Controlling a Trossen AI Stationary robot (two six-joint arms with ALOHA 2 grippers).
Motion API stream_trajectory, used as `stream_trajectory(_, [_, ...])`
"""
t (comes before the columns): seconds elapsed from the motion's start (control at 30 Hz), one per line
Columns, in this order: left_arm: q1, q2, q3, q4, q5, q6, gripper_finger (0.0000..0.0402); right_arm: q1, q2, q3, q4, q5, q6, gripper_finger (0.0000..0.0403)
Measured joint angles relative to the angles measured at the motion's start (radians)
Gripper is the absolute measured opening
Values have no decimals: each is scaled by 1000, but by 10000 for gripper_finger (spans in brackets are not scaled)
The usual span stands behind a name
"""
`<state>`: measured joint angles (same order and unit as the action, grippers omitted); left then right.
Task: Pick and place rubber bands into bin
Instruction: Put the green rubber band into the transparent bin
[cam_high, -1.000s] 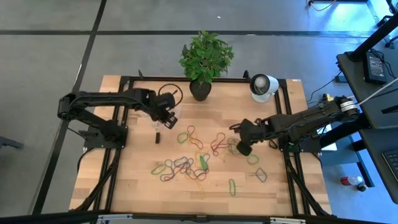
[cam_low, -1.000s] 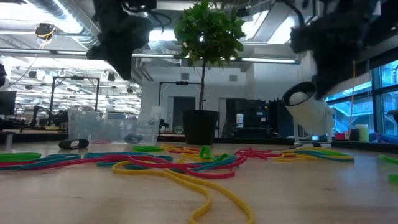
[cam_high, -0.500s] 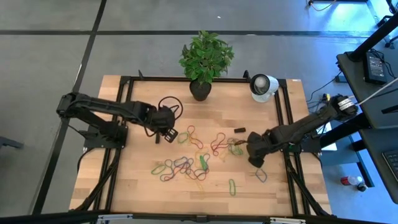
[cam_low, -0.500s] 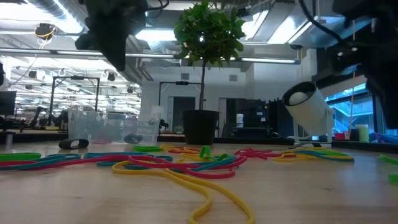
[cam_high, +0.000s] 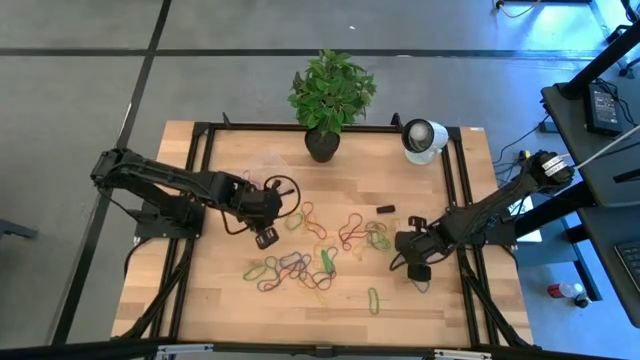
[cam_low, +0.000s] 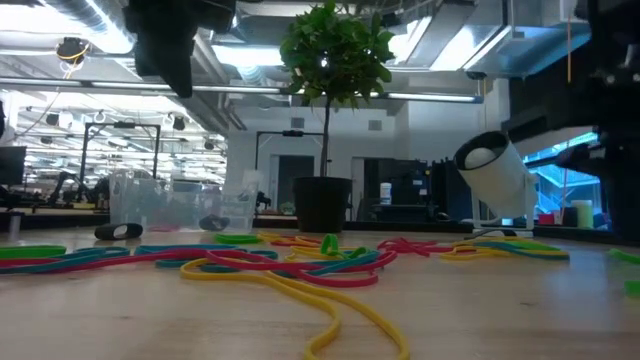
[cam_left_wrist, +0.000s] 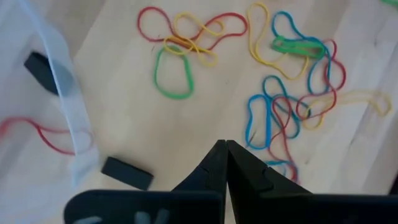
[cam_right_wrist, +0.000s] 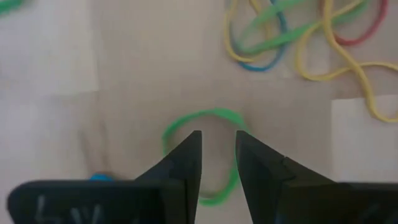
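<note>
Rubber bands (cam_high: 310, 245) in red, yellow, green and blue lie tangled flat on the wooden table, between my two arms. The bin (cam_left_wrist: 65, 93) is clear plastic and sits near the left arm; a red band (cam_left_wrist: 43, 134) lies inside it. It also shows in the low view as the bin (cam_low: 180, 205). My left gripper (cam_high: 265, 238) is shut and hovers over bare wood between bin and pile, seen as the left gripper (cam_left_wrist: 225, 144). My right gripper (cam_high: 405, 258) is narrowly open over a single green band (cam_right_wrist: 202, 155); in its wrist view, the right gripper (cam_right_wrist: 217, 134). My right gripper points down over the green band's loop (cam_right_wrist: 180, 121), which lies flat on the table by itself. Its fingertips (cam_right_wrist: 193, 140) stand over the loop's far arc. I cannot tell whether they touch it.
A black plant pot (cam_high: 322, 145) and a white round camera-like object (cam_high: 423, 138) stand at the far edge. Small black blocks lie on the wood: one (cam_high: 385, 209) right of the pile, one (cam_left_wrist: 127, 173) beside the bin. Loose bands (cam_high: 373, 298) lie toward the near edge.
My left gripper has moved from over the bin toward the near edge, stopping beside the pile. My right gripper has swung toward the near and right edges, off the pile's right end, and stands over the lone green band. The bands lie as before.
</note>
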<state>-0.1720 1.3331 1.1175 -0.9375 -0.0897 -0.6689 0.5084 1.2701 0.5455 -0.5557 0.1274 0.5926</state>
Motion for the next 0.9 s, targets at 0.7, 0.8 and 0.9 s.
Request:
stream_trajectory(0.7, [-111, -440, -374, 147, -110, 81, 2, -19, 96, -13, 88, 64, 43, 9])
stream_trajectory(0.8, [-110, -535, -454, 188, -111, 80, 2, -22, 102, 26, 77, 58, 127, 6])
stream_trajectory(0.9, [-100, -597, -508, 207, -133, 75, 2, -21, 99, 95, 14, 63, 190, 3])
